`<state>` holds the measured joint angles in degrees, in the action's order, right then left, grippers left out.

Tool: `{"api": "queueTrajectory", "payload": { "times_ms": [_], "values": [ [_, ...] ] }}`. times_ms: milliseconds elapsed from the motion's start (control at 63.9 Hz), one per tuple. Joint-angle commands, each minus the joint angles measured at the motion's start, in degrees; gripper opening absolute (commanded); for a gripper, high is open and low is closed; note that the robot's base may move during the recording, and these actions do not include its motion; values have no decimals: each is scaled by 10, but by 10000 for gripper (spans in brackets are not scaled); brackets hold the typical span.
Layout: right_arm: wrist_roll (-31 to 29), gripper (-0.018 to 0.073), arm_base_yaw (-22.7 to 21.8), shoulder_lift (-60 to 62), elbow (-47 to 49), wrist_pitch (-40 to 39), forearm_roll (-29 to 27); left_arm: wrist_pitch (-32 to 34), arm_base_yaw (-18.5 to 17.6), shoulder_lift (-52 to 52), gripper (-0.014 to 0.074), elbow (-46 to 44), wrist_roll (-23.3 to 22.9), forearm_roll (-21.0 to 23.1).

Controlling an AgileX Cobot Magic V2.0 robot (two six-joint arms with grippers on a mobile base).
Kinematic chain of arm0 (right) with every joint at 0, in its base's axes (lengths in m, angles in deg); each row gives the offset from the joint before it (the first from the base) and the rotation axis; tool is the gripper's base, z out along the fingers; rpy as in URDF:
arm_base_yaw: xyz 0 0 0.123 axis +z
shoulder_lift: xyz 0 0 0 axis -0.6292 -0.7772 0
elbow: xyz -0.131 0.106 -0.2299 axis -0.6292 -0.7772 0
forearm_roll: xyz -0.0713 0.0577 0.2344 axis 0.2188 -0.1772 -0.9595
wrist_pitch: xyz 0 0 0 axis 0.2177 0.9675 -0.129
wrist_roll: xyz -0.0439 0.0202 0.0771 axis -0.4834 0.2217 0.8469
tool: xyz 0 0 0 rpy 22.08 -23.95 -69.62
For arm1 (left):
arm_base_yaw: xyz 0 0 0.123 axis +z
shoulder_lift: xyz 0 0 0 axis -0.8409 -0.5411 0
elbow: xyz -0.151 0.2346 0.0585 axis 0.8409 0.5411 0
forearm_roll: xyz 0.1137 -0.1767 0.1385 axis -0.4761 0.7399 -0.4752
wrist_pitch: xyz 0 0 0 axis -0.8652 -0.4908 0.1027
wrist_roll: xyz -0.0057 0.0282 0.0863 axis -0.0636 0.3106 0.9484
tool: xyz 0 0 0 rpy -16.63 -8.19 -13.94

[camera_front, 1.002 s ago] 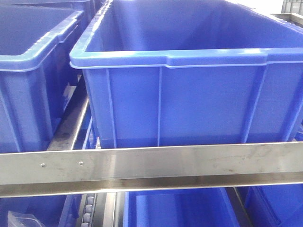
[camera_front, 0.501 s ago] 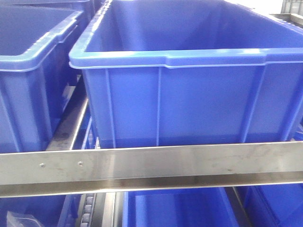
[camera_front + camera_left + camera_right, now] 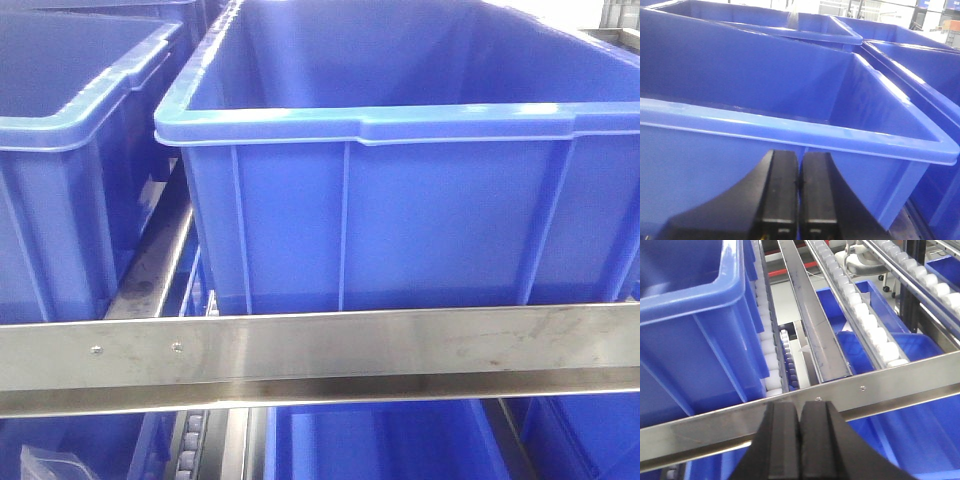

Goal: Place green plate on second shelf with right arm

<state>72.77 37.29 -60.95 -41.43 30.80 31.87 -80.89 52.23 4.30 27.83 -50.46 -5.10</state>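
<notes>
The green plate is out of view in every frame. My left gripper (image 3: pixel 799 167) is shut with nothing between its black fingers, hovering just in front of the near wall of a large blue bin (image 3: pixel 790 135). My right gripper (image 3: pixel 800 412) is also shut and empty, held in front of the steel front rail (image 3: pixel 880 390) of a rack shelf, with a blue bin (image 3: pixel 690 335) to its left. Neither gripper shows in the front view.
The front view is filled by a big blue bin (image 3: pixel 400 200), a second bin (image 3: pixel 60 180) to its left and a steel rail (image 3: pixel 320 350) across the front. More blue bins (image 3: pixel 380 445) sit below. White roller tracks (image 3: pixel 865 315) run back beside a steel divider (image 3: pixel 815 325).
The front view has shifted slightly: the bins and the rail's screws now sit a little further right in the frame. Nothing else differs.
</notes>
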Motion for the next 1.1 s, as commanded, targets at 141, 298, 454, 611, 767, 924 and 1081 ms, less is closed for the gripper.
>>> {"api": "queueTrajectory", "payload": {
  "times_ms": [141,298,454,611,767,924,1081],
  "values": [
    [-5,56,3,11,10,-112,15,51,-4,9,130,23,-2,5],
    [-101,56,19,11,10,-155,-5,51,-4,9,130,23,-2,5],
    [-131,56,26,11,10,-120,-36,51,-4,9,130,23,-2,5],
    [-131,56,26,11,10,-136,-25,51,-4,9,130,23,-2,5],
    [-131,56,26,11,10,-156,-25,51,-4,9,130,23,-2,5],
    [-131,56,26,11,10,-151,-25,51,-4,9,130,23,-2,5],
    [-131,56,26,11,10,-149,-25,51,-4,9,130,23,-2,5]
  ]
}}
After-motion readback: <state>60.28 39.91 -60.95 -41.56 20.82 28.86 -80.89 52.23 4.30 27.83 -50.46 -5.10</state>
